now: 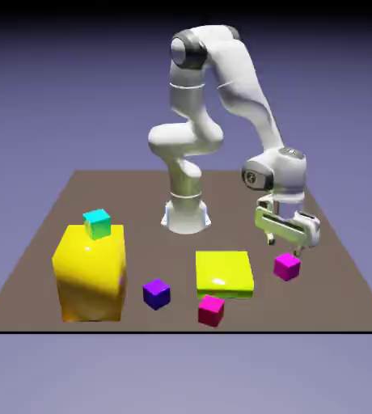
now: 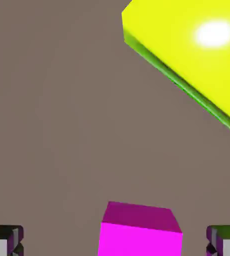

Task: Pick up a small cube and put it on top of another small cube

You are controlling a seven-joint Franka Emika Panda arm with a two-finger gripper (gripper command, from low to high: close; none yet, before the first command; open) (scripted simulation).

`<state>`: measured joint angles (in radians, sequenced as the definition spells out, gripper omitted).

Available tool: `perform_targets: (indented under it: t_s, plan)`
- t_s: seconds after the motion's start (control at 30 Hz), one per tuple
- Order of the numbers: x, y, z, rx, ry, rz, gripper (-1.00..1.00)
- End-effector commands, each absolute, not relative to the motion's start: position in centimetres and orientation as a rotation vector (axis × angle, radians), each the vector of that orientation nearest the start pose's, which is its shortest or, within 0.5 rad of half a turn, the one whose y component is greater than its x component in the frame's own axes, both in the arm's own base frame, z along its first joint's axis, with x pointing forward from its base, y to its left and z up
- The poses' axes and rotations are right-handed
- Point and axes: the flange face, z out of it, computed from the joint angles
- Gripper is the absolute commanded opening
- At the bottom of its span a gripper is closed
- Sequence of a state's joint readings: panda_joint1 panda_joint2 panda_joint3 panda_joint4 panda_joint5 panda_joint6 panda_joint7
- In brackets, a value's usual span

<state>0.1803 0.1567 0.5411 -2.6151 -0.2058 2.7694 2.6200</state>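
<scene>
Brown flat tabletop (image 1: 246,184), set against a blue-violet backdrop; contents as follows, by the exterior view, left to right.

Tall, rounded amber-yellow block (image 1: 92,279), upright near the front edge at the exterior view's left. Small cyan cube (image 1: 98,224), resting on top of the same block.

Small dark purple cube (image 1: 157,294), on the tabletop between tall block and flat block.

White jointed robot arm (image 1: 186,145), base at the far part of the tabletop, upper links bent over towards the exterior view's right.

Small hot-pink cube (image 1: 211,311), at the near side of the flat block, close to the front edge; contact between the two not certain.

Low, flat bright-yellow block (image 1: 224,271), lying on the tabletop; glossy, with a white highlight.

White two-finger gripper (image 1: 285,246), pointing downward, fingers wide apart, with nothing held.

Small magenta cube (image 1: 287,267), on the tabletop at the exterior view's right, just below the gripper. In the hand view, partly cut off at the bottom edge, between the two separated fingertips (image 2: 4,241) and apart from both; flat yellow block at upper right.
</scene>
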Motion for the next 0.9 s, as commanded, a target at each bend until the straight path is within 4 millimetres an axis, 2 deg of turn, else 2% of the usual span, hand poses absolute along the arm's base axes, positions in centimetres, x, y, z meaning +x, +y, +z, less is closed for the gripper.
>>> perform_targets:
  t_s: [0.0, 0.07, 0.3, 0.33, 0.37, 0.57, 0.63, 0.77, 0.87]
  plan:
    - [31.1, 30.7, 20.2, -2.021, 2.389, 0.022, 0.00]
    - [30.7, 31.0, 20.0, -2.010, 2.411, 0.029, 0.00]
    - [30.6, 31.1, 13.0, -2.010, 2.412, 0.031, 0.00]
    - [30.6, 31.1, 13.0, -2.010, 2.412, 0.031, -1.00]
    - [30.6, 31.1, 13.0, -2.010, 2.412, 0.031, -1.00]
    - [30.7, 31.1, 19.4, -2.008, 2.411, 0.031, -1.00]
    - [30.7, 31.0, 20.0, -2.010, 2.411, 0.029, -1.00]
    - [37.5, 24.9, 22.8, -1.801, 2.581, -0.030, -1.00]
    - [41.6, 19.4, 25.1, -1.636, 2.698, -0.059, -1.00]
